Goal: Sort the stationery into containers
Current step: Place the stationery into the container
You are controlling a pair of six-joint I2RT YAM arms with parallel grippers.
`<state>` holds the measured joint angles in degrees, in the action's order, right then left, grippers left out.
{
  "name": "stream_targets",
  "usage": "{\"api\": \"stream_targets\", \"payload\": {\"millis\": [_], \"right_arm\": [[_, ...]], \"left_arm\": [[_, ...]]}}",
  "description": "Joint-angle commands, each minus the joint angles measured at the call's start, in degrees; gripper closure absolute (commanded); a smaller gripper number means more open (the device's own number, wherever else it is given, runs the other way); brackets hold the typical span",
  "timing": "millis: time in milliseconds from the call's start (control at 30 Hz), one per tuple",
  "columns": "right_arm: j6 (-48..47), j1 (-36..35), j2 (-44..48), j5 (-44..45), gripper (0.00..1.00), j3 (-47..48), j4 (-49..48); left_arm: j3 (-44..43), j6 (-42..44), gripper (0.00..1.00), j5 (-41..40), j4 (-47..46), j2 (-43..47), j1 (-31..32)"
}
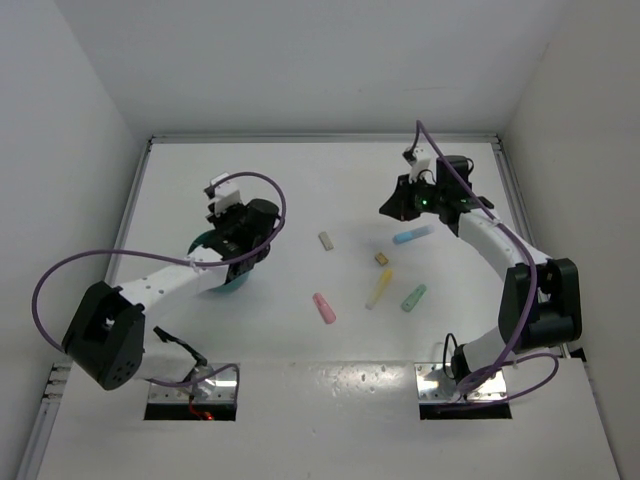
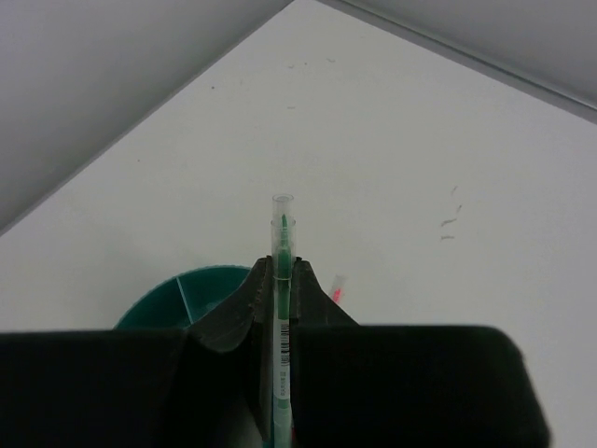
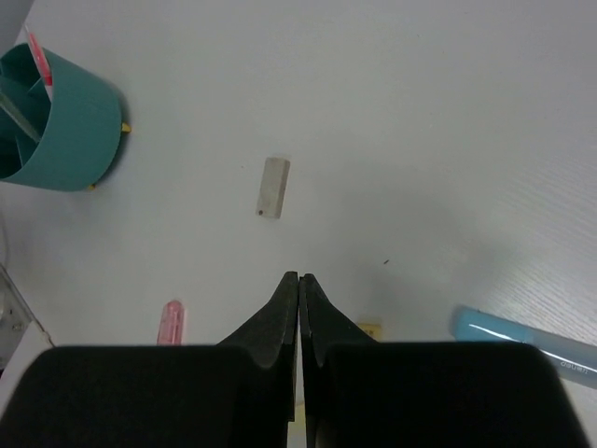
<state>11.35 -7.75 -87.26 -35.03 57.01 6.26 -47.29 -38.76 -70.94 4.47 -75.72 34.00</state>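
Note:
My left gripper point(image 1: 238, 232) is shut on a thin green pen point(image 2: 282, 219), which stands out past the fingertips, over the dark-teal cup point(image 1: 222, 278). The cup's teal inside shows in the left wrist view point(image 2: 187, 294). In the right wrist view the cup point(image 3: 70, 131) holds a pink pen point(image 3: 39, 61). My right gripper point(image 1: 392, 208) is shut and empty above the table, near the blue marker point(image 1: 412, 236). On the table lie a pink marker point(image 1: 324, 307), a yellow marker point(image 1: 380, 288), a green marker point(image 1: 414, 297), a beige eraser point(image 1: 326, 240) and a tiny yellowish eraser point(image 1: 381, 259).
White walls close the table point(image 1: 300, 190) in at the back and both sides. The right wrist view shows the beige eraser point(image 3: 272, 187), pink marker point(image 3: 171, 322), yellowish eraser point(image 3: 370, 329) and blue marker point(image 3: 522, 341) around its shut fingertips point(image 3: 290, 285).

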Motion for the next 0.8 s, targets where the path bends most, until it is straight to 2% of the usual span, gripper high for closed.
{"api": "stream_targets", "payload": {"millis": [0, 67, 133, 267, 367, 400, 467, 500, 600, 700, 733, 767], "right_arm": [[-0.98, 0.45, 0.43, -1.80, 1.00, -0.15, -2.13], [-0.46, 0.98, 0.43, -2.32, 1.00, -0.15, -2.13], [-0.46, 0.98, 0.43, -2.33, 1.00, -0.15, -2.13], [-0.46, 0.98, 0.43, -2.86, 1.00, -0.15, -2.13], [0.07, 1.51, 0.43, -2.86, 1.00, -0.15, -2.13], [0.07, 1.51, 0.43, -2.86, 1.00, -0.15, -2.13], [0.07, 1.51, 0.43, -2.86, 1.00, -0.15, -2.13], [0.07, 2.03, 0.43, -2.86, 1.00, -0.15, -2.13], [0.07, 2.04, 0.43, -3.38, 0.95, -0.15, -2.13], [-1.50, 2.04, 0.43, -4.08, 0.74, 1.16, -0.91], [-2.38, 2.04, -0.36, -4.09, 0.59, 1.87, 1.36], [-3.26, 2.04, -1.32, -3.56, 0.53, 2.66, 2.69]], "left_arm": [[0.62, -2.02, 1.00, 0.62, -2.27, -0.82, -0.51], [1.14, -2.02, 1.00, 1.32, -2.27, -0.83, -0.51], [1.14, -2.63, 0.94, 1.33, -2.27, -1.36, -0.51], [1.67, -3.16, 0.90, 1.33, -1.75, -2.58, -0.51], [1.67, -3.69, 0.74, 2.12, -1.75, -2.59, -0.51], [2.19, -3.69, 0.64, 2.64, -1.75, -2.59, -0.51], [2.20, -3.69, 0.54, 2.65, -1.75, -2.07, -0.51], [2.20, -3.69, 0.45, 2.65, -1.75, -2.06, -0.51], [2.20, -3.69, 0.41, 2.65, -1.22, -0.92, -0.51], [1.50, -2.46, 0.40, 3.26, -1.22, 1.79, 0.02], [0.97, -1.15, 0.41, 3.26, -1.22, 2.85, 0.80], [-0.51, -0.36, 0.44, 3.26, -1.22, 3.99, 1.33]]}}
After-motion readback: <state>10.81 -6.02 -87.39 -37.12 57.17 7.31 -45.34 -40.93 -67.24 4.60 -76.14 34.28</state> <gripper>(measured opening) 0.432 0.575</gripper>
